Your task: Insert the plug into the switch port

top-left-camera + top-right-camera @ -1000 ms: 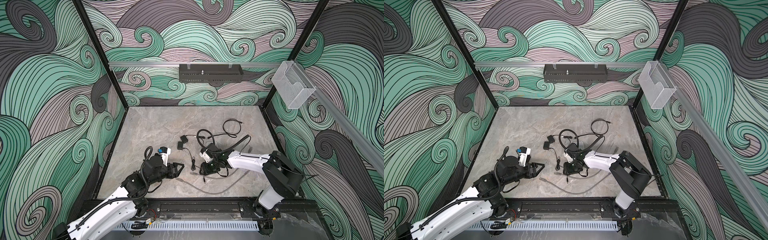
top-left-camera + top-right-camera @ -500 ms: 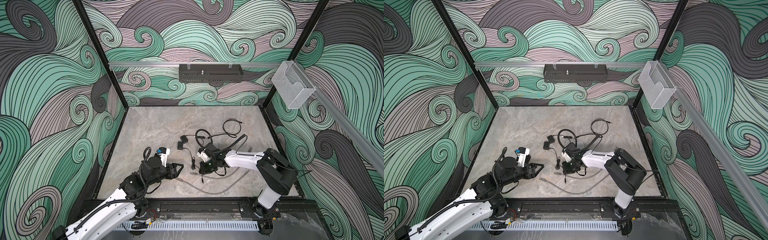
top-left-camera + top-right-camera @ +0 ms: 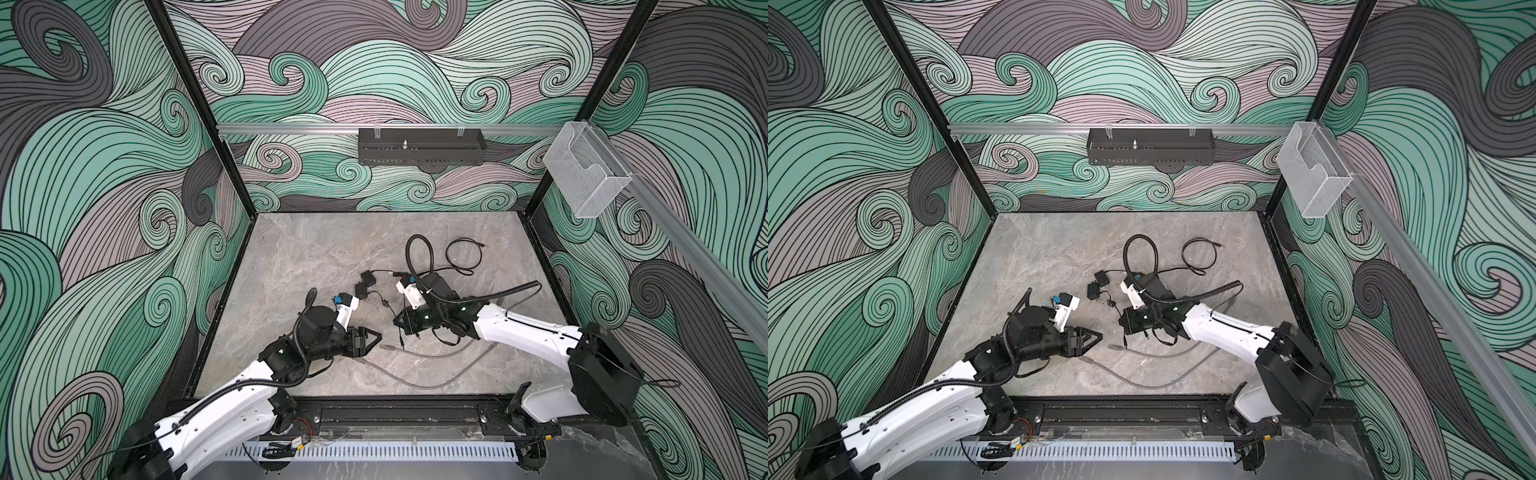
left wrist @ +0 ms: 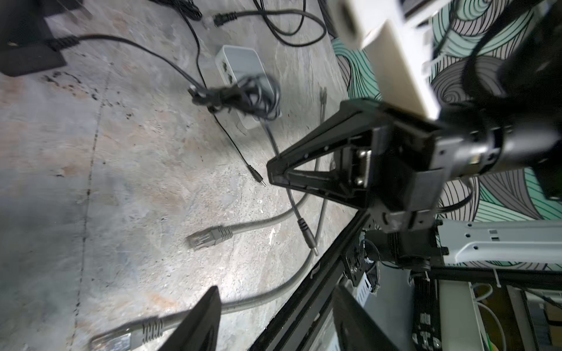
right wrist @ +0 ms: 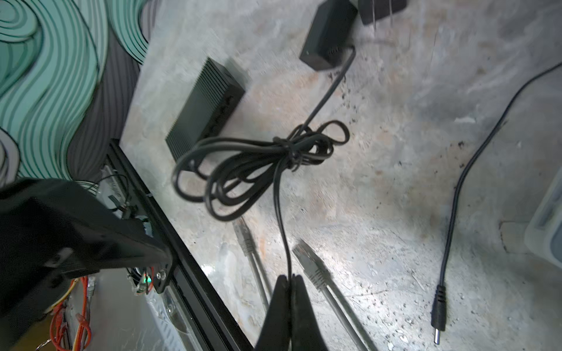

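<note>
The small plug (image 4: 258, 180) was seen by the near middle of the floor (image 3: 332, 249), its thin cord (image 5: 281, 212) pinched in the closed right gripper (image 5: 290, 278). The left gripper (image 4: 276, 293) was seen open. The cord bundle (image 5: 273, 152) could be dragged, and the plug pulled crooked.

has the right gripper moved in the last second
Yes. In a top view the right gripper, shut on the thin black cable, has shifted slightly away from the front rail, toward the black adapter that stayed put.
</note>
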`<state>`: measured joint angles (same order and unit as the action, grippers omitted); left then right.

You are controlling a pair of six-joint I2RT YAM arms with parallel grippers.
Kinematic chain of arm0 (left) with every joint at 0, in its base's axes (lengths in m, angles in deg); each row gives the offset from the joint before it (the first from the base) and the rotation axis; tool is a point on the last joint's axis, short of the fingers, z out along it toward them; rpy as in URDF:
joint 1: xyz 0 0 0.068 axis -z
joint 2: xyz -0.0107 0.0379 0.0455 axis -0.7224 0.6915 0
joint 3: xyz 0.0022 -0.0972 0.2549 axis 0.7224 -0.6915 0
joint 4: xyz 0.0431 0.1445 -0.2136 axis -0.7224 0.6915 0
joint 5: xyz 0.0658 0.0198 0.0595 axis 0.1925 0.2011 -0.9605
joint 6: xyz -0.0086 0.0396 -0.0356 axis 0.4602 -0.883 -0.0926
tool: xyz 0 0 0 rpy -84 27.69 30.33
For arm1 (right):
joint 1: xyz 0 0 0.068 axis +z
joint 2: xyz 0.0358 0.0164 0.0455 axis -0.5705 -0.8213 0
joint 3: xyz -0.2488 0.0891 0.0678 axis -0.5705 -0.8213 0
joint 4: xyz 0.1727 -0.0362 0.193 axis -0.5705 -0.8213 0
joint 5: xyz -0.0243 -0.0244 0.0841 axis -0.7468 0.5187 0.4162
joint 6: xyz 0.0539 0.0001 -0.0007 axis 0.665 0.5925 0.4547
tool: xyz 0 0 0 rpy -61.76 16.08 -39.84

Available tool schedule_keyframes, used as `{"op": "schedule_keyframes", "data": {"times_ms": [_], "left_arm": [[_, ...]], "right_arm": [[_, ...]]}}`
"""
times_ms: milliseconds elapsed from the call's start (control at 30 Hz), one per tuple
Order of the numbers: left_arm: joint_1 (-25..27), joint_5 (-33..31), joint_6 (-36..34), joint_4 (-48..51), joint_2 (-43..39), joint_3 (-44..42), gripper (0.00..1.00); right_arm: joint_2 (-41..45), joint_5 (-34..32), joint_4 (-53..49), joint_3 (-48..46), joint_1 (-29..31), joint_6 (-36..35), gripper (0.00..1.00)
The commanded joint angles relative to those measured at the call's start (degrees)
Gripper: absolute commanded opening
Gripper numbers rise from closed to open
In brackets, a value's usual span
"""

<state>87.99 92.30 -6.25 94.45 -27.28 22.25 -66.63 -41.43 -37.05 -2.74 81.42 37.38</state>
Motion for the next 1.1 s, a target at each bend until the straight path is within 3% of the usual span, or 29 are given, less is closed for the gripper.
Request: {"op": "schedule_keyframes", "data": {"times_ms": [0,233,467,1067], "left_arm": [[-0.2,8.7,-4.9,-1.5,5.6,6.5,0.57],[0.0,14.5,-1.2,-11.5,15.4,8.9,0.54],[0.5,15.3,-1.6,-12.1,19.9,11.4,0.5],[0.6,13.8,-0.9,-11.9,23.2,13.7,0.28]], "right_arm": [[3.7,-3.5,4.5,-2.1,-0.2,0.5,0.0],[8.1,-7.8,12.5,-5.1,-0.2,1.8,0.0],[11.0,-12.0,17.0,-6.9,-0.2,4.2,0.0],[13.6,-14.0,19.8,-10.2,-0.2,8.9,0.0]]}}
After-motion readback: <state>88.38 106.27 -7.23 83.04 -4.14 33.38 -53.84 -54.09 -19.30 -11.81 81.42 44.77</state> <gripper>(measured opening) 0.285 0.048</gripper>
